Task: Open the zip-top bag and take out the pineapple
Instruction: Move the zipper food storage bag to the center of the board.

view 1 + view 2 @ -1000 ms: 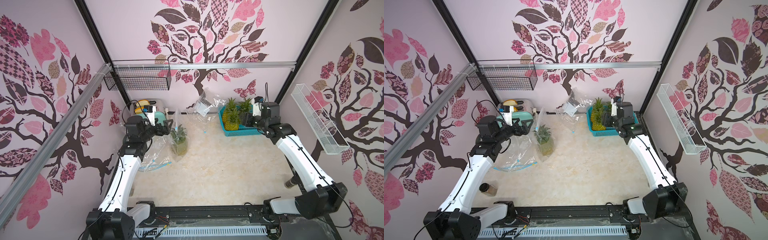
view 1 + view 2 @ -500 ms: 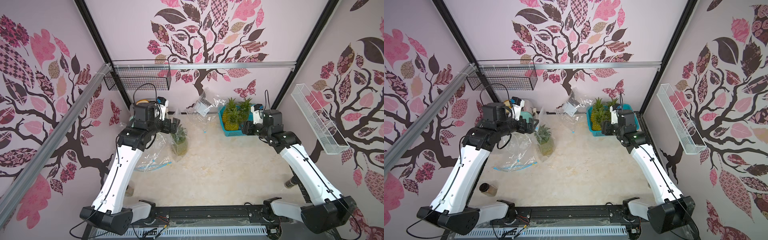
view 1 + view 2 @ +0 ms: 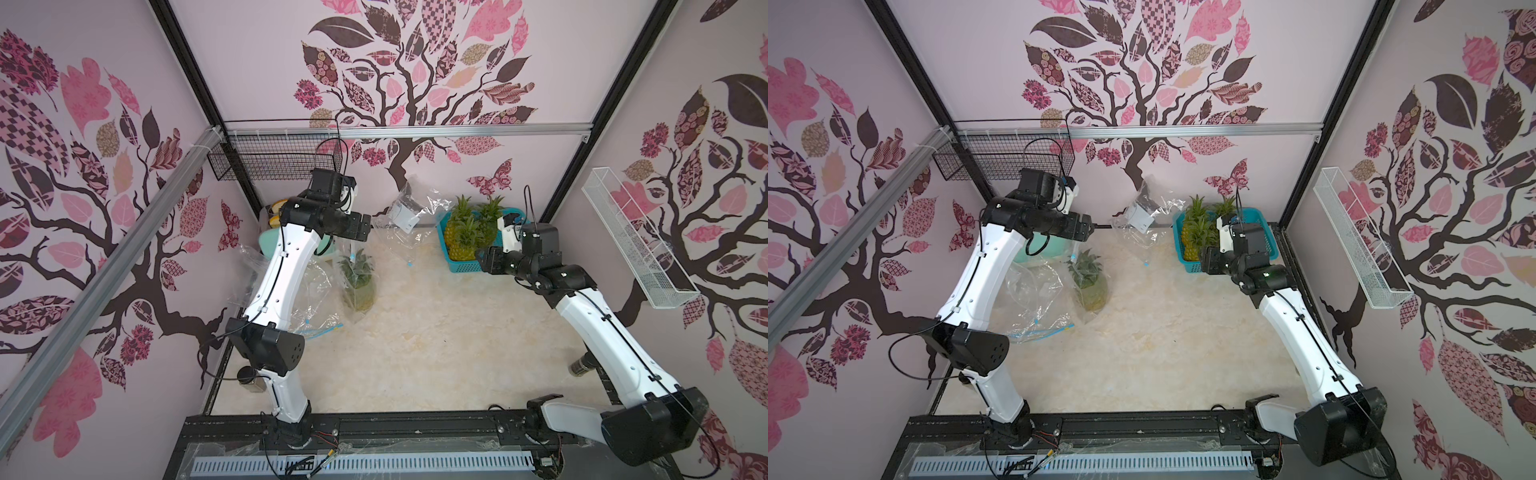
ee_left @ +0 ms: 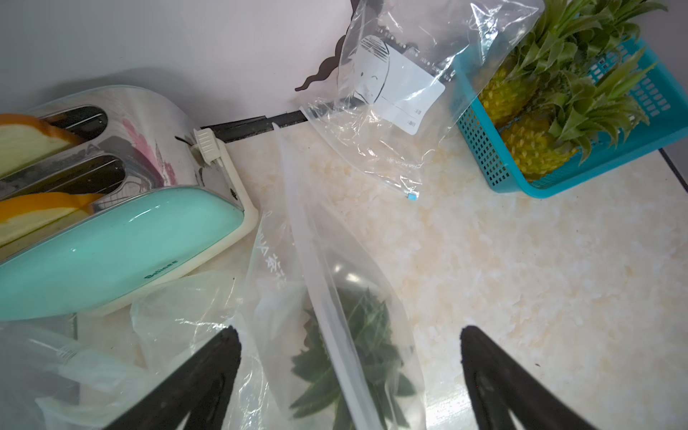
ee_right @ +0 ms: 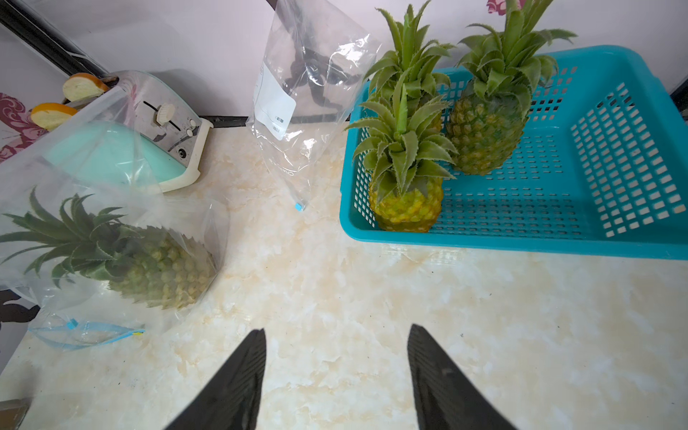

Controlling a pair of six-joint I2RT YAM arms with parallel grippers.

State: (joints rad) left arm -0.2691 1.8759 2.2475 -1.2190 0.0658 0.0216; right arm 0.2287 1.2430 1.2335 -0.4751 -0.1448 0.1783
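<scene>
Note left jaws moved from beside the bag to above its top edge: spread wide, gripping nothing. Note right jaws pulled back to the near side of the basket, parted, empty (over bare worktop). Find pineapple inside the bag, far left. Expect zip opening next.

Bright even light, soft shadows, glare on clear plastic zip-top bag and mint-green toaster, fisheye bending at edges, black left pincer fingers blurred.
</scene>
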